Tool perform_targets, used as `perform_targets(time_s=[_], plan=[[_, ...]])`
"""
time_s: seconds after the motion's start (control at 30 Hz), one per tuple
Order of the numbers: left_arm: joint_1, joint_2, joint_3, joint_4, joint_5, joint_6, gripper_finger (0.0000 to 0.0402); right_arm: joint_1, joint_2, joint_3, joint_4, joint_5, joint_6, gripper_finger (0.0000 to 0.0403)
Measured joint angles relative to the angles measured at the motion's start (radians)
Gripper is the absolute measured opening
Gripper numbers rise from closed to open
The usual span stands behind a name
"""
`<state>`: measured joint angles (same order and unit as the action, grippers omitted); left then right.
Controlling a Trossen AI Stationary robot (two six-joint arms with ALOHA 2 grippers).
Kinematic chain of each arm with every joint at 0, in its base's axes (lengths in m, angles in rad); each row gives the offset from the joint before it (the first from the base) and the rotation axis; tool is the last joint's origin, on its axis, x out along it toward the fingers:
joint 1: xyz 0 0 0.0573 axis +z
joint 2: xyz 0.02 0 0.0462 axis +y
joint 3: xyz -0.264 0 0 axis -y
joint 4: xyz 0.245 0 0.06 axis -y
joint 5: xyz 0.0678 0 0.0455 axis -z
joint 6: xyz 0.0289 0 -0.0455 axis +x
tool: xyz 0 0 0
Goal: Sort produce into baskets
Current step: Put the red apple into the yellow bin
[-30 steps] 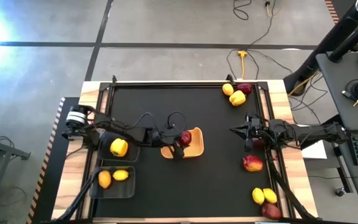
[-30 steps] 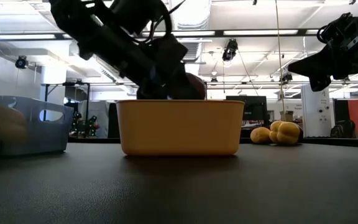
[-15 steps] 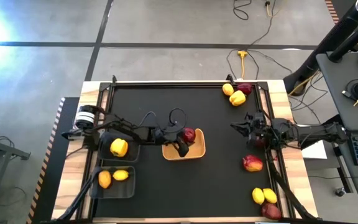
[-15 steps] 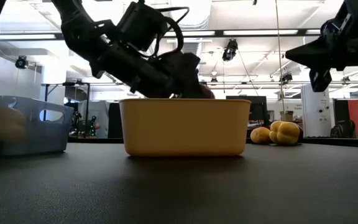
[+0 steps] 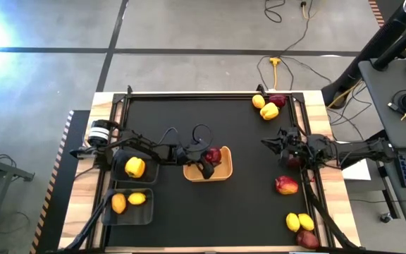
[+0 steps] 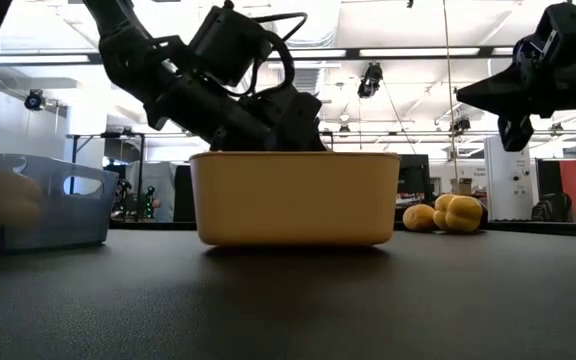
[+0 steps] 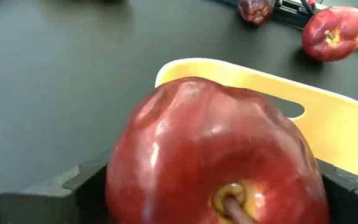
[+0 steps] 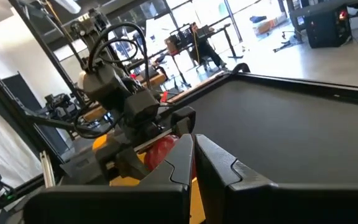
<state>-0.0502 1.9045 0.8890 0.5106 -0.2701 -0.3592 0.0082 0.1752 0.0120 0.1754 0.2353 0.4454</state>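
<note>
My left gripper (image 5: 208,161) is shut on a dark red apple (image 5: 213,154) over the yellow-tan tray (image 5: 220,173) at the table's middle. In the low view the tray's near wall (image 6: 293,200) hides the apple. My right gripper (image 5: 268,145) is shut and empty, held in the air near the table's right side; it also shows in the low view (image 6: 483,97). A yellow pepper (image 5: 134,167) lies in one dark bin. A lemon (image 5: 137,199) and an orange-yellow piece (image 5: 119,203) lie in the other bin. My left gripper pinches the apple between its two fingers (image 7: 86,186), one on each side (image 7: 122,180) of it. The stem end (image 7: 229,198) faces back toward the wrist. The fingers come slanting down from the table's left. The apple sits low inside the tray; I cannot tell whether it touches the floor.
A lemon (image 5: 259,101), a yellow pepper (image 5: 270,111) and a dark red piece (image 5: 278,100) lie at the far right corner. A red apple (image 5: 285,185) lies at the right, and another red piece (image 5: 293,161) lies under the right arm. Two lemons (image 5: 299,222) and a red piece (image 5: 306,239) lie at the near right corner.
My left gripper has carried the apple a little toward the table's right edge and then down, so that the apple now sits below the tray's rim. The tray has slid and turned a little. My right gripper has risen slightly.
</note>
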Motion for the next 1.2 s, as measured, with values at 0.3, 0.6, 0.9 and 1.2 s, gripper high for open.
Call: perform_targets(time_s=[0.3, 0.6, 0.9, 1.2], plan=[[0.000, -0.001, 0.003, -0.008, 0.001, 0.029, 0.0365, 0.000, 0.022, 0.000, 0.023, -0.034, -0.035, 0.0009], [0.000, -0.002, 0.087, -0.085, 0.001, 0.089, 0.0373, 0.000, 0.057, 0.001, 0.103, -0.048, -0.052, 0.0009], [-0.010, -0.067, 0.114, -0.087, 0.000, 0.185, 0.0373, 0.000, 0.166, 0.163, -0.052, -0.112, -0.100, 0.0009], [-0.032, -0.247, 0.111, 0.043, 0.000, 0.383, 0.0372, 0.003, 0.466, 0.613, -0.801, -0.111, -0.007, 0.0009]])
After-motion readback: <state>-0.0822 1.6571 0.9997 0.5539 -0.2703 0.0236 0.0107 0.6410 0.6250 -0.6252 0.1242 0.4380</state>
